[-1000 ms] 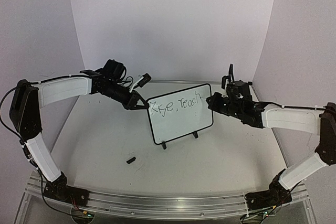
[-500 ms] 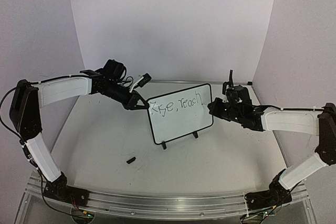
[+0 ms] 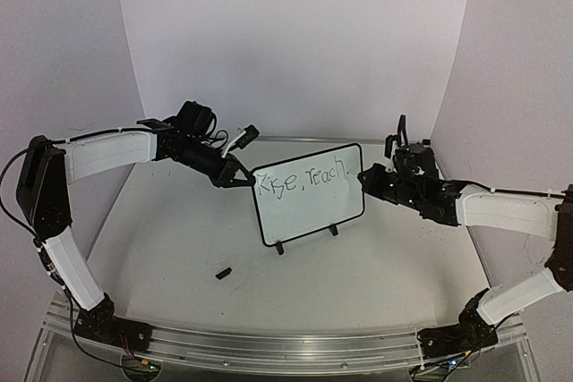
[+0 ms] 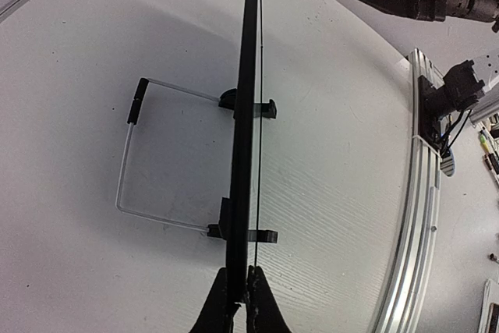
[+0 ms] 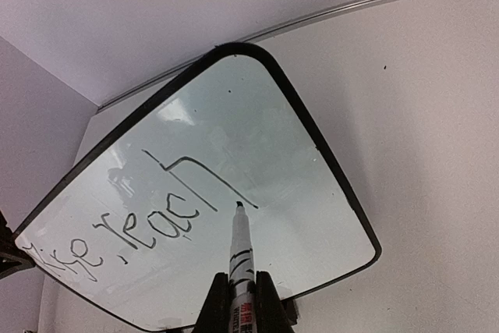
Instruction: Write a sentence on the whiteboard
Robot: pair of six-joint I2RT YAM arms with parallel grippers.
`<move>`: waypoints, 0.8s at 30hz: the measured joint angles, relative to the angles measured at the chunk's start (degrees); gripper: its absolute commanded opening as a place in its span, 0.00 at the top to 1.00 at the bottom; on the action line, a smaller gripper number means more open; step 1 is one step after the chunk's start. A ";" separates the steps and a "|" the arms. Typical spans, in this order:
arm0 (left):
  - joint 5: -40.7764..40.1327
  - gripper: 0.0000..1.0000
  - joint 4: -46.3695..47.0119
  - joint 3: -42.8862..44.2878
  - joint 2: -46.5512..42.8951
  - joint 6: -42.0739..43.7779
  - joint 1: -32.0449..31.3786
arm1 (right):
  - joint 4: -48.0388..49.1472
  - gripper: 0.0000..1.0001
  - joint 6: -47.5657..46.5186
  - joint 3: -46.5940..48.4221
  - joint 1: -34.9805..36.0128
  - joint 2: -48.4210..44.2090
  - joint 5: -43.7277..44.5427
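At its frame edge my left end effector (image 4: 243, 280) pinches the whiteboard (image 4: 248, 115) — likely light, tippy; right end effector (image 5: 240, 285) grips marker (image 5: 238, 239).

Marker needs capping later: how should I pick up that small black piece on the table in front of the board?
Grip the small black piece across its narrow width at mid-length, coming straight down. It lies flat on the table, its long axis slanting up to the right in the top view, so turn the jaws square to that. Too small to confirm it is a cap.
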 measured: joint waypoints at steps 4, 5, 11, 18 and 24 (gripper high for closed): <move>-0.12 1.00 0.00 0.09 0.00 0.02 -0.16 | -0.23 1.00 -1.74 -1.10 -0.05 -4.99 -2.67; -0.12 1.00 0.00 0.09 0.00 0.02 -0.17 | -0.19 1.00 -2.37 -1.20 -0.05 -5.87 -3.86; -0.27 1.00 0.02 0.12 0.00 0.02 -0.31 | 0.26 1.00 -6.07 -1.27 0.87 -6.50 -13.89; -0.51 1.00 0.06 0.15 0.00 0.02 -0.49 | 1.57 1.00 -8.87 -0.92 8.89 -0.64 -19.28; -0.58 1.00 0.07 0.18 0.00 0.02 -0.59 | 4.60 1.00 -8.94 0.99 11.88 6.69 -20.48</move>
